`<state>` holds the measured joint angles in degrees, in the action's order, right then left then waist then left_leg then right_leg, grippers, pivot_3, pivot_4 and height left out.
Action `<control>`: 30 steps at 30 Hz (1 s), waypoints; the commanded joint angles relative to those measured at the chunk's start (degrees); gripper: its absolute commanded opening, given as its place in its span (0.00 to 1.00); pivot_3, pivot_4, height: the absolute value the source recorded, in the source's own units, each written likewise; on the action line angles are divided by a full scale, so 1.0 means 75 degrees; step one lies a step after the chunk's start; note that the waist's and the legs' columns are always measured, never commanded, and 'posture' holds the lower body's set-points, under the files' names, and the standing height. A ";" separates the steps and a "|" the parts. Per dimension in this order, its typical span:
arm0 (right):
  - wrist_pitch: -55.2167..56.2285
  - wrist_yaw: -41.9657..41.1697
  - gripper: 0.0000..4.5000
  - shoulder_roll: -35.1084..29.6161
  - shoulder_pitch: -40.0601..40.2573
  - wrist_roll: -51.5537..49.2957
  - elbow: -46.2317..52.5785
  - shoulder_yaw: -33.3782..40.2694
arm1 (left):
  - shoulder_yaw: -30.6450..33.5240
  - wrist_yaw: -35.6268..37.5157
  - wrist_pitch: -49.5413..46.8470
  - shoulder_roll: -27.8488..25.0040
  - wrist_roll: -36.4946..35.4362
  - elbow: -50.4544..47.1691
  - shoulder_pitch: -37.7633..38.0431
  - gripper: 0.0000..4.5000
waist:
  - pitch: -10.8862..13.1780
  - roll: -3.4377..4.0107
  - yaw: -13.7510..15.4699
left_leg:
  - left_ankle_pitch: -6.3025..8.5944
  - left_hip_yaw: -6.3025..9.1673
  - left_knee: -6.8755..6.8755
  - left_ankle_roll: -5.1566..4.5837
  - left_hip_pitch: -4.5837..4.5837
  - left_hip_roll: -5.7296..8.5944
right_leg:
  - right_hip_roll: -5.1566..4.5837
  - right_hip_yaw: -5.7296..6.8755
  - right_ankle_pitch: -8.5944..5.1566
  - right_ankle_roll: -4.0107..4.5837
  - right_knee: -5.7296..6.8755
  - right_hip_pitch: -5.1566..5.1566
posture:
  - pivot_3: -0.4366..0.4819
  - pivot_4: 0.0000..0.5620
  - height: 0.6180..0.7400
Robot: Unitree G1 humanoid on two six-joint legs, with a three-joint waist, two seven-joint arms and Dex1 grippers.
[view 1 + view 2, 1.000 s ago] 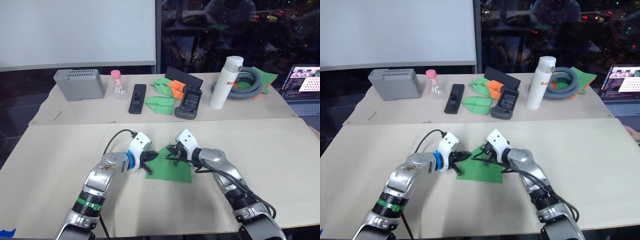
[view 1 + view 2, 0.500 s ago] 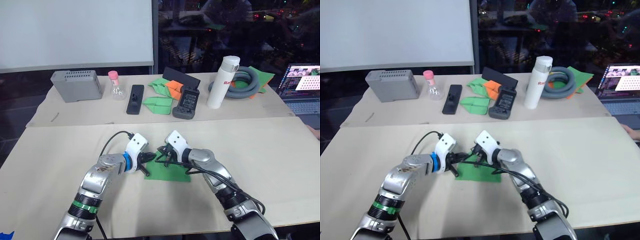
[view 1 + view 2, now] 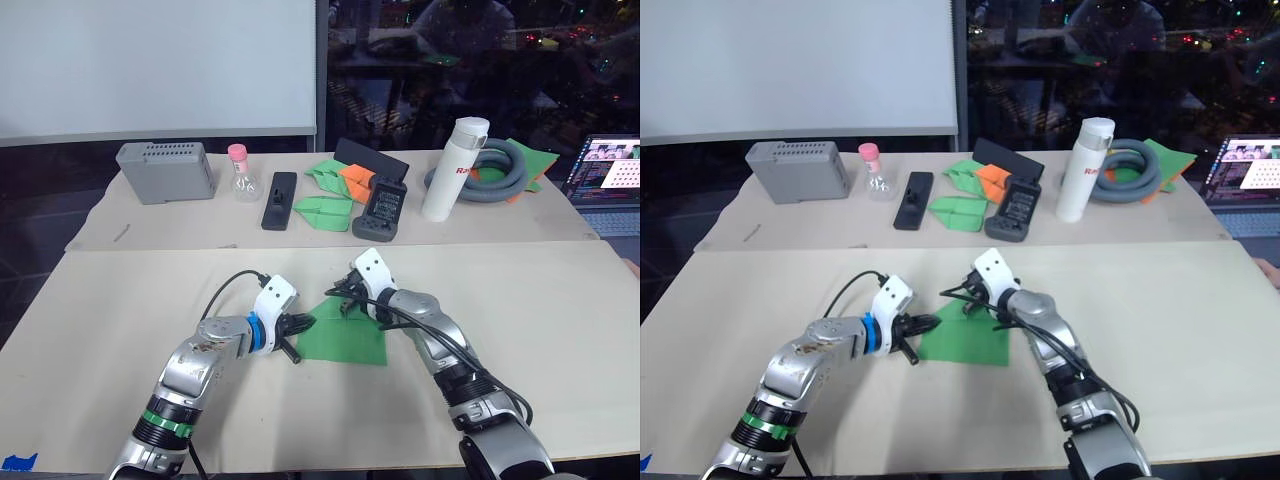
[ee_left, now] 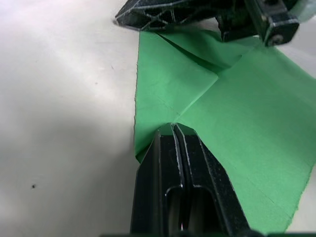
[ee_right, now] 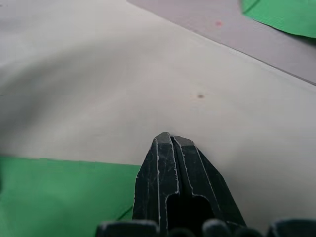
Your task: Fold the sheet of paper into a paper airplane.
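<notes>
On the near table, in the left eye view, the sheet of paper [image 3: 345, 338] is lying flat between the two grippers, its far corner folded in toward the middle. The left gripper [image 3: 303, 323] is resting at the sheet's left edge, and the right gripper [image 3: 343, 297] is sitting at the folded far tip. Half a second ago the right gripper was reaching further left, almost meeting the left one; now it is standing back at the tip, so the two are apart again. That suggests a corner fold has just been pressed and the crease is being held.

In the right eye view the same layout is showing: the sheet is spreading out from the left fingertips toward the right arm.

In the left wrist view the left fingers [image 4: 170, 163] are closed together with no gap, their tips touching the paper at its edge where two creases are meeting; whether they are pinching a layer or only pressing is not clear. Beyond them the right gripper is bearing on the far tip.

In the right wrist view the right fingers [image 5: 168, 168] are shut tight, the green edge lying just beside them, with nothing seen between them.

The dart shape is still far off; more folds are needed.
</notes>
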<state>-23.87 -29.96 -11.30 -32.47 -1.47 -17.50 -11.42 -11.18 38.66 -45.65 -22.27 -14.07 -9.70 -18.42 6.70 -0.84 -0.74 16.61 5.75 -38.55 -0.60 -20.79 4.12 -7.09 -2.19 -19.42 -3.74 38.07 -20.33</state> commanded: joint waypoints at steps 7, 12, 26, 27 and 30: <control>0.0698 -0.0537 0.00 0.0238 0.0432 -0.0686 0.0573 0.0428 | -0.0053 -0.0156 -0.0271 0.0053 -0.0043 0.0316 0.0027 0.01 | 0.0001 0.0000 -0.0015 | -0.0001 0.0000 0.0009 0.0002 -0.0021 0.0000 | 0.0001 -0.0005 0.0000 -0.0001 0.0002 0.0001 | 0.48 0.27 1.00; 0.1044 -0.0742 0.00 -0.0063 0.0617 -0.0605 0.1027 0.0378 | -0.0110 -0.0168 -0.0225 0.0053 -0.0069 0.0356 -0.0021 0.01 | 0.0009 0.0008 -0.0001 | -0.0007 -0.0001 0.0005 0.0011 -0.0044 0.0002 | 0.0002 -0.0005 0.0001 -0.0001 0.0001 -0.0018 | 0.48 0.27 1.00; 0.1124 -0.1035 0.00 -0.0511 0.1075 0.0138 0.0888 -0.0552 | 0.0098 -0.0211 0.0060 0.0318 -0.0230 0.0654 -0.0138 0.01 | 0.0010 0.0005 -0.0034 | -0.0007 -0.0001 0.0011 0.0011 -0.0046 -0.0003 | 0.0009 -0.0005 0.0001 -0.0001 -0.0001 -0.0025 | 0.48 0.27 1.00; 0.1131 -0.1038 0.00 -0.0545 0.1078 0.0203 0.0875 -0.0595 | 0.0207 -0.0229 -0.0011 0.0313 -0.0309 0.0636 -0.0059 0.01 | 0.0010 0.0005 -0.0038 | -0.0007 -0.0001 0.0011 0.0011 -0.0045 -0.0003 | 0.0009 -0.0005 0.0001 -0.0002 -0.0002 -0.0025 | 0.48 0.27 1.00; 0.1132 -0.1043 0.00 -0.0629 0.1064 0.0315 0.0818 -0.0667 | 0.0678 -0.0409 -0.0428 0.0254 -0.0564 0.0584 0.0132 0.01 | 0.0010 0.0004 -0.0049 | -0.0007 -0.0001 0.0017 0.0012 -0.0043 -0.0005 | 0.0010 -0.0005 0.0001 -0.0001 -0.0001 -0.0027 | 0.48 0.27 1.00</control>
<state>-15.08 -37.07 -15.17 -25.71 -0.62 -10.44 -15.20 -7.93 37.40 -45.48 -19.67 -18.15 -6.54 -19.15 6.77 -0.81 -1.11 16.55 5.75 -38.39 -0.50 -21.09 4.08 -6.99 -2.25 -19.42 -3.75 38.06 -20.57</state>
